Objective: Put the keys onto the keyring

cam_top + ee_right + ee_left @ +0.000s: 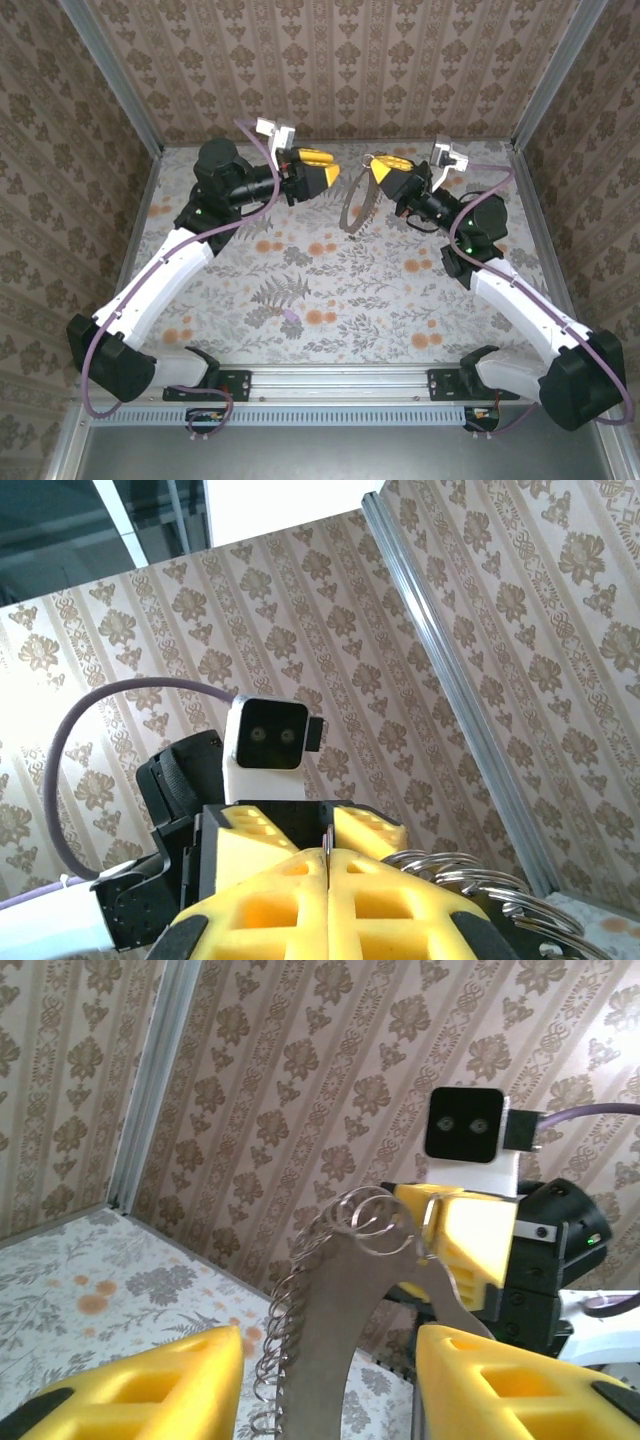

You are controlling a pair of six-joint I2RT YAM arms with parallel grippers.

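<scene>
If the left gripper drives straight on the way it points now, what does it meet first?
Most likely the keyring, hanging from the shut right gripper, dead ahead between the open fingers of the left gripper. The keys strung on it sit just beside. Distance unclear.

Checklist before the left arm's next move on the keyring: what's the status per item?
1. Right pincer gripping the keyring: shut on a thin metal edge. ok.
2. Left pincer open: its fingers stand apart. ok.
3. Keyring lined up with the left pincer: in the left wrist view it hangs in the gap between the fingers, touching neither. ok.
4. Keys on the keyring: silvery pieces sit bunched along its edge. Whether every one is threaded: cannot tell.
5. Keyring's lower end off the table: cannot tell.
</scene>
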